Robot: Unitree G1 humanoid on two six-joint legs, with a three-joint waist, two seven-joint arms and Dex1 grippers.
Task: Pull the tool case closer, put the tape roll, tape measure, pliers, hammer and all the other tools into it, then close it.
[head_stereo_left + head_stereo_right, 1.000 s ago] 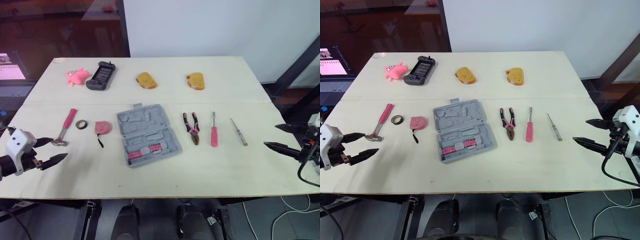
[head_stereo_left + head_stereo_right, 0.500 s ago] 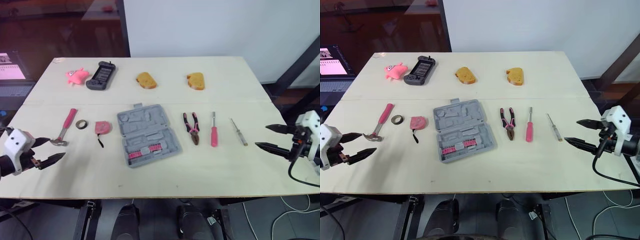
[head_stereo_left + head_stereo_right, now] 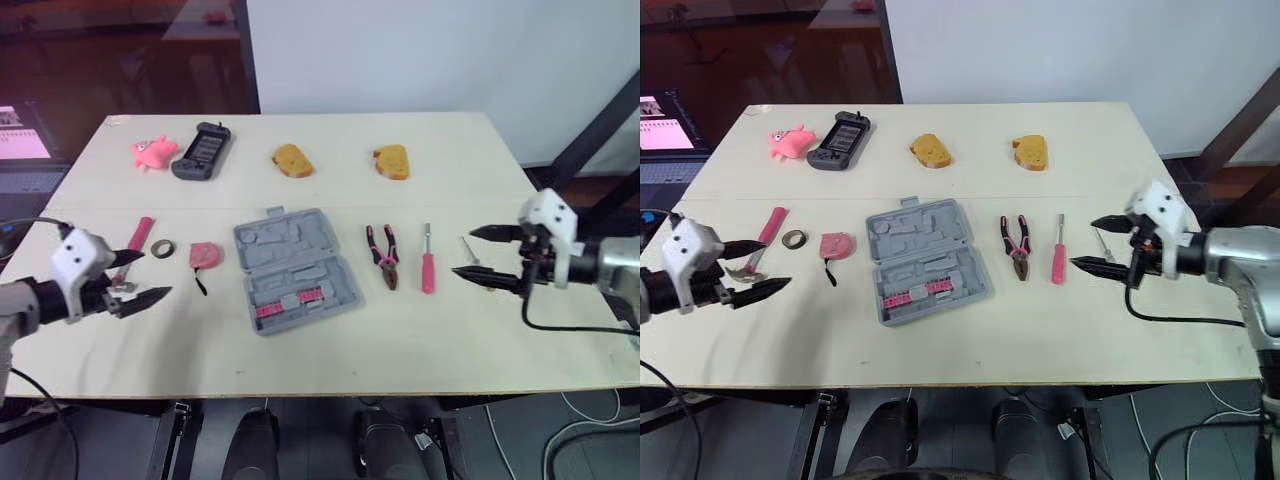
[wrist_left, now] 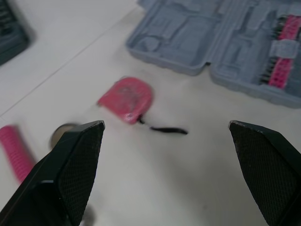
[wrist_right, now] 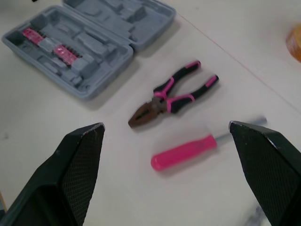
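On the pale table (image 3: 420, 340), in the head views, the grey tool case (image 3: 296, 270) is lying open and flat in the middle, well back from the near edge, which is probably why it is to be dragged in first. The tools are sitting in a row on either side of it, seemingly so that each arm is getting its own share. The hammer (image 3: 141, 233), tape roll (image 3: 163, 248) and tape measure (image 3: 206, 256) are lying on the left, the pliers (image 3: 383, 255) and a pink-handled screwdriver (image 3: 428, 265) on the right. The left gripper (image 3: 156, 273) is hovering by the hammer's head with its fingers spread wide and holding nothing. The right gripper (image 3: 462, 252) is hanging just beyond the screwdriver, likewise wide and empty.

In the left wrist view, the wide-set fingers (image 4: 70, 174) are framing the tape measure, with the case lying beyond it.

In the right wrist view, the fingers (image 5: 75, 179) are straddling the pliers and screwdriver. A row of pink bits (image 5: 44, 42) is showing in one half of the case, and moulded recesses are lying free around it. No brand, label or writing is showing legibly on the case or tools.
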